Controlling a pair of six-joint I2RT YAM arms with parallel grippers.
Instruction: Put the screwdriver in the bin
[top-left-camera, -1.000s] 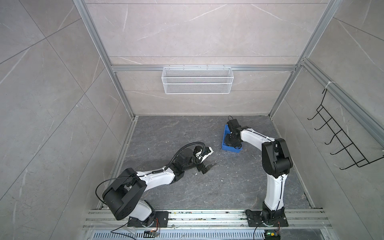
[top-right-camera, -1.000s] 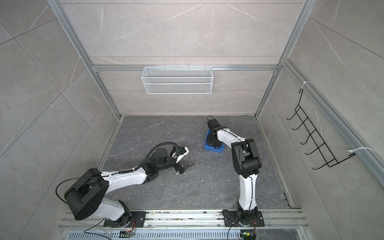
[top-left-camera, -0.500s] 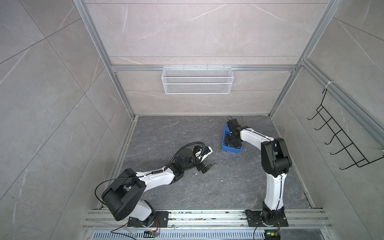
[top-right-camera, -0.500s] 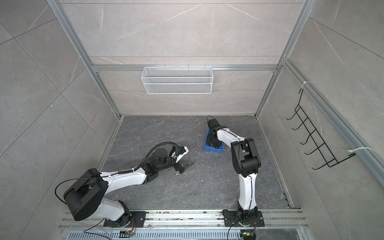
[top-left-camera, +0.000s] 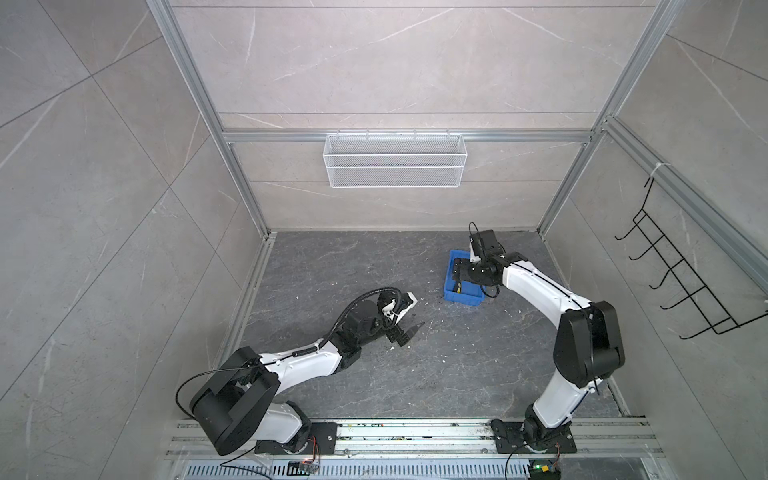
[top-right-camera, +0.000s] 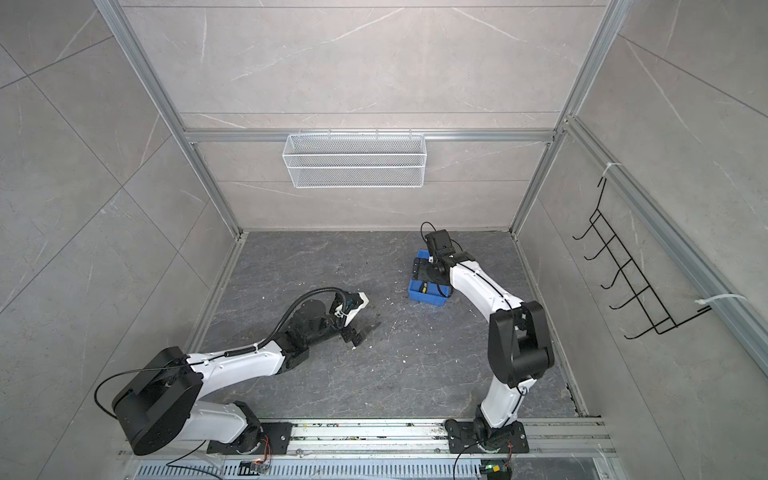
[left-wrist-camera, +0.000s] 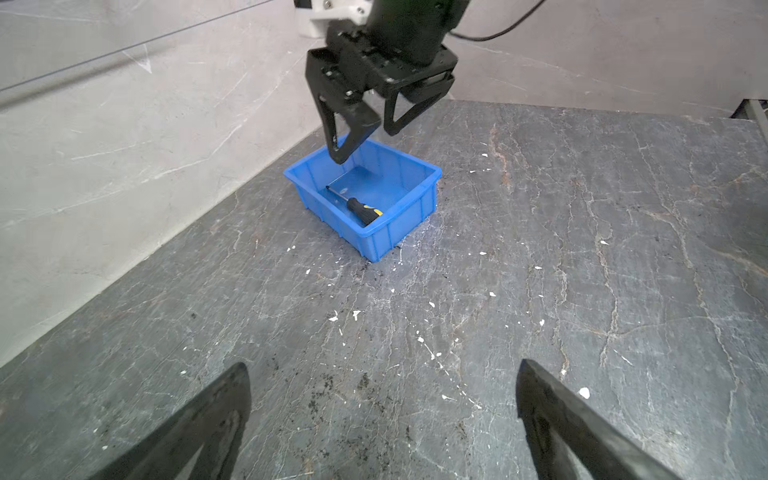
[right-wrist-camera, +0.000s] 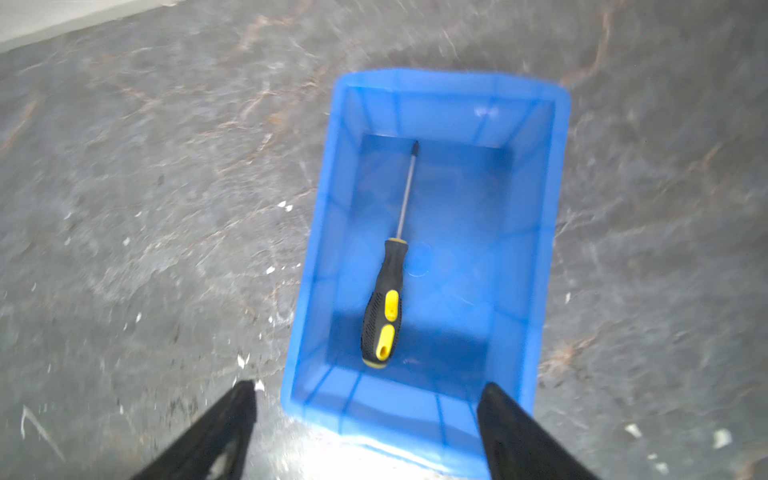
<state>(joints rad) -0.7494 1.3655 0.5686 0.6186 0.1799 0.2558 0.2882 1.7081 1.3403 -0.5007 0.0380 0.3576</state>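
Lying flat inside the blue bin (right-wrist-camera: 330, 232), far right of the floor: screwdriver (right-wrist-camera: 384, 291). Right gripper (left-wrist-camera: 366, 146) hangs over it, jaws wide apart, empty. Left gripper (left-wrist-camera: 382, 368) mid-floor, also spread, holding nothing.

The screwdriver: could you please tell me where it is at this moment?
The screwdriver lies flat inside the blue bin, below the open right gripper; in both top views the bin sits right of centre toward the back wall.

The screwdriver (right-wrist-camera: 386, 291) lies flat inside the bin (right-wrist-camera: 538, 208).
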